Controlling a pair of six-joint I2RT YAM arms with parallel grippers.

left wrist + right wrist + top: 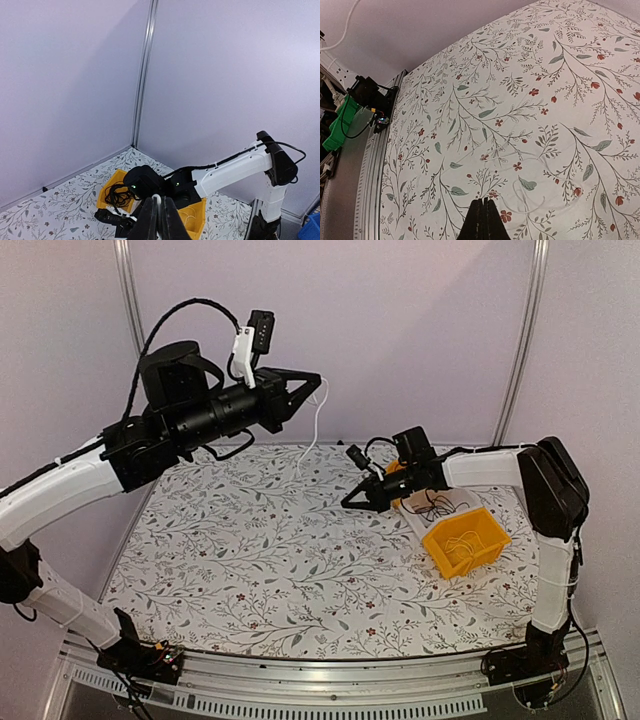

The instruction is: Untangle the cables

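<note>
Left tool [318,386], dangling white cable [311,435]: clearest overhead

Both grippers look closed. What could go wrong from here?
The white cable hangs slack from the shut left gripper, held high; so thin a cord could slip out. The right gripper is shut near a white loop on the table; whether it caught it cannot be told, so it may lift away empty. The black cables lie by the right arm and could snag.
</note>
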